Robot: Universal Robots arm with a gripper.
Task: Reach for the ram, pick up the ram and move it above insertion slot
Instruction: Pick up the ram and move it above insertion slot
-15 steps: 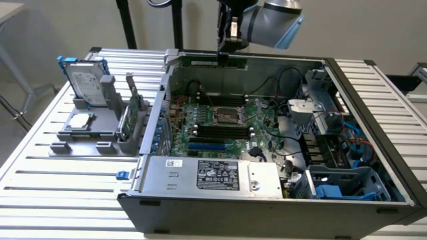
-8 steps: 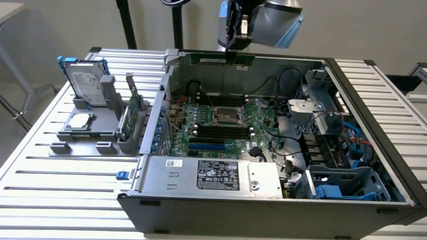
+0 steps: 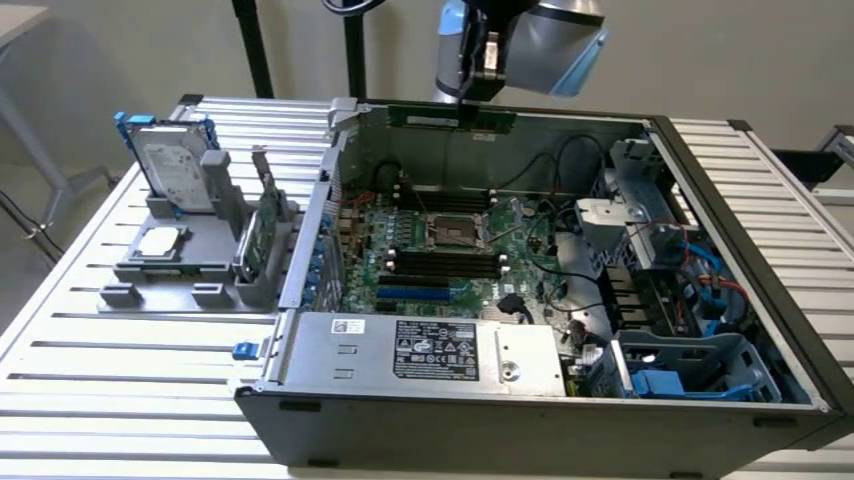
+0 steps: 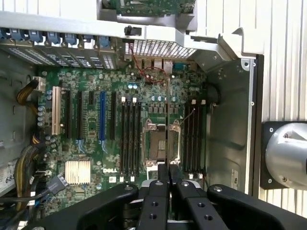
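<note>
My gripper (image 3: 465,98) hangs over the far wall of the open computer case (image 3: 534,405), shut on the ram (image 3: 451,118). The ram is a thin green stick, held level by its upper edge. In the wrist view it runs edge-on as a thin dark line (image 4: 166,136) out from between the shut fingers of the gripper (image 4: 166,171). That line crosses the processor socket (image 4: 163,143). On either side of the socket lie the black memory slots (image 4: 130,139), and the exterior view has them mid-board (image 3: 441,262).
A grey holder (image 3: 200,270) on the slatted table, at the exterior view's left, carries a silver hard drive with blue rails (image 3: 174,165), a green expansion card (image 3: 267,215) and a processor chip (image 3: 160,240). Inside the case are a power supply (image 3: 427,350), cables and drive cages (image 3: 667,300).
</note>
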